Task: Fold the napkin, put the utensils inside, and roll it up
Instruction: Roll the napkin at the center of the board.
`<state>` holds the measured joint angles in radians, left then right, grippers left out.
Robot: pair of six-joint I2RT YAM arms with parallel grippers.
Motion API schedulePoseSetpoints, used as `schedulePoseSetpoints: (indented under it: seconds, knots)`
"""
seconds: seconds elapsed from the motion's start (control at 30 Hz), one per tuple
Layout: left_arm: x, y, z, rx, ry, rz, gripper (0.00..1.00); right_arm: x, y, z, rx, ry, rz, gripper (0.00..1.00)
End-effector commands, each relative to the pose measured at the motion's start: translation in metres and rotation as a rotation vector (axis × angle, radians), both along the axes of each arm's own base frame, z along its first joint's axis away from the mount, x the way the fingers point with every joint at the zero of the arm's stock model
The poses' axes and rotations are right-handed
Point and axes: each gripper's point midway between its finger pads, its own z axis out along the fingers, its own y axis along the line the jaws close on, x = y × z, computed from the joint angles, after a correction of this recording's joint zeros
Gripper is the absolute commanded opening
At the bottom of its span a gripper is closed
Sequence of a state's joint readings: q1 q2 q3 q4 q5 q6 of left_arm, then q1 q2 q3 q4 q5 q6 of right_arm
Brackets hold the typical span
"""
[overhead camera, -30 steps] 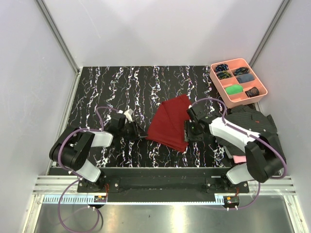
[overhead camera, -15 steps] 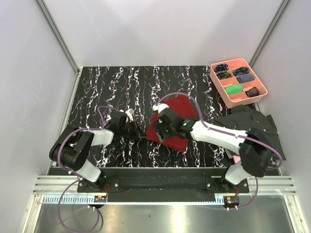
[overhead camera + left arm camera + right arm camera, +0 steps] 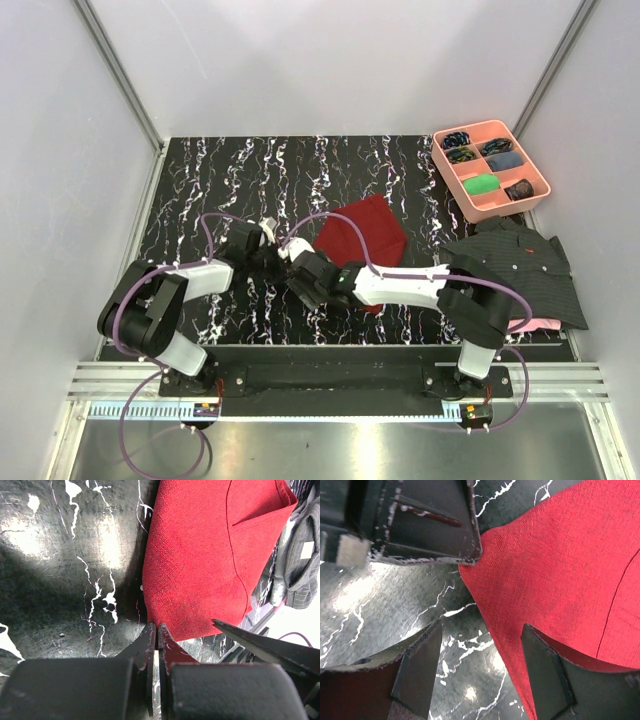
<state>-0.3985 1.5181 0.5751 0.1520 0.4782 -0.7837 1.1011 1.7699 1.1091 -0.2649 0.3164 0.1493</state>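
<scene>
The dark red napkin (image 3: 365, 228) lies folded on the black marbled table (image 3: 220, 180). It also shows in the left wrist view (image 3: 200, 555) and the right wrist view (image 3: 560, 570). My left gripper (image 3: 277, 256) is shut, its tips (image 3: 155, 629) at the napkin's near-left corner. I see no cloth between them. My right gripper (image 3: 298, 274) reaches across the napkin's near part. It is open (image 3: 482, 670) and straddles the napkin's near edge by that corner, one finger over cloth and one over bare table. The fork and spoon are out of view.
A pink compartment tray (image 3: 540, 196) with small items stands at the back right. A dark striped shirt (image 3: 515, 265) lies at the right edge over a pink cloth (image 3: 542, 325). White walls enclose the table.
My right arm swung left from the napkin's right side, across the cloth, to its near-left corner beside the left gripper. The left gripper shifted slightly up and right.
</scene>
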Motion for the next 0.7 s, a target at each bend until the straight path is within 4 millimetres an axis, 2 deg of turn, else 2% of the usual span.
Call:
schedulePoseSetpoints:
  seconds: [0.0, 0.23, 0.4, 0.5, 0.6, 0.63, 0.67]
  knots:
    - [0.013, -0.009, 0.029, -0.049, -0.075, -0.013, 0.00, 0.011, 0.014, 0.004, -0.016, -0.109, 0.000, 0.72]
    - [0.014, -0.009, 0.031, -0.047, -0.079, -0.014, 0.00, 0.015, -0.016, -0.011, -0.117, -0.196, -0.125, 0.69]
    - [0.014, -0.009, 0.031, -0.046, -0.078, -0.015, 0.00, 0.011, -0.032, -0.025, -0.189, -0.206, -0.135, 0.66]
    - [0.015, -0.010, 0.032, -0.046, -0.080, -0.015, 0.00, 0.007, -0.036, -0.035, -0.226, -0.202, -0.117, 0.61]
    - [0.015, -0.009, 0.031, -0.045, -0.080, -0.016, 0.00, 0.004, -0.039, -0.040, -0.250, -0.200, -0.100, 0.51]
    - [0.015, -0.009, 0.031, -0.043, -0.079, -0.015, 0.00, 0.003, -0.040, -0.041, -0.253, -0.196, -0.091, 0.48]
    - [0.015, -0.010, 0.030, -0.042, -0.081, -0.021, 0.00, 0.002, -0.039, -0.041, -0.254, -0.192, -0.083, 0.40]
